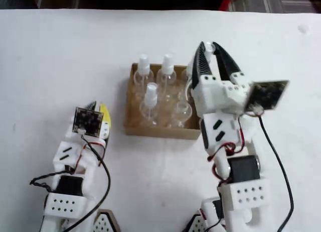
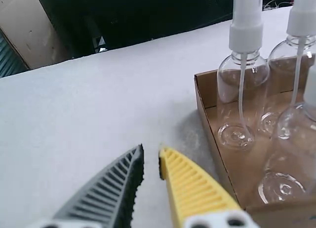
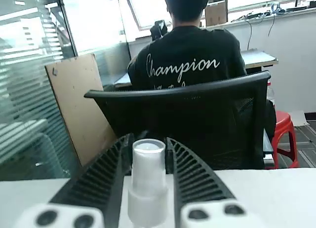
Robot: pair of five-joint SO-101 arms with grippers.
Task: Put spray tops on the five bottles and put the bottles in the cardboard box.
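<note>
The right gripper [image 3: 148, 140] had its two black jaws shut tight on a white spray top [image 3: 147, 181]. The spray top stood straight up between the jaws and touched both of them. Its round head was about level with their tips. From above, these jaws were over the far right corner of the cardboard box [image 1: 160, 130]. The gripper hid what was under the spray top (so I could not tell if a bottle was there).

The left gripper [image 2: 150, 155] had one grey jaw and one yellow jaw. They were almost shut, with just a thin gap between them, and they held nothing. They pointed over the white table [image 2: 89, 119]. The box lay near the yellow jaw's side, apart from it.

Past the yellow jaw, clear bottles stood upright inside the box. The nearest bottle [image 2: 289, 159] was closest to that jaw. The middle bottle [image 2: 242, 75] and the far bottle [image 2: 289, 60] stood side by side behind it. Each of these three had a white top, with a thin tube going down inside. A fourth bottle [image 1: 181, 110] stood in the box between the nearest bottle and the right arm.
</note>
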